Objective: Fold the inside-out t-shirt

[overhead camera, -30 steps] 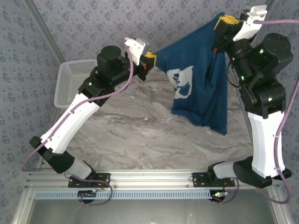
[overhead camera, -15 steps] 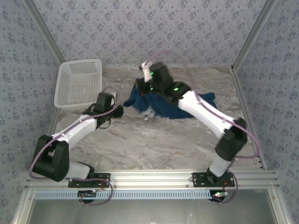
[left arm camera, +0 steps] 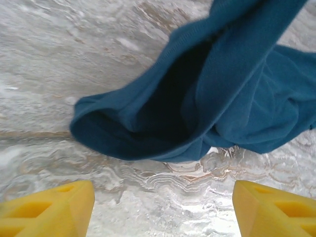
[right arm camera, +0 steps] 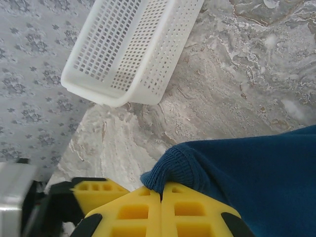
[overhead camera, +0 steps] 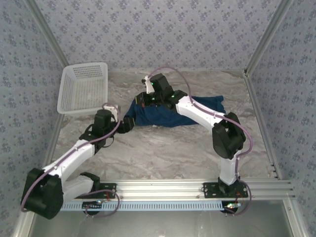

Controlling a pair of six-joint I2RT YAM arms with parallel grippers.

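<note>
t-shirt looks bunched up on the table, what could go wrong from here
The right gripper pinches only a ribbed edge of the t-shirt; a pull could slip it free. The left gripper is open and holds nothing, and the cloth ahead lies in folded layers, so closing there might catch several at once.

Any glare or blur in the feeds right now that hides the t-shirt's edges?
Left wrist view: bright glare on the grey marbled tabletop just below the dark navy-blue cloth t-shirt, far tabletop smeared, hem readable. Right wrist view: sharp; ribbed edge clear at the right gripper, white plastic lattice basket crisp. Top external view: even light, no glare.
</note>
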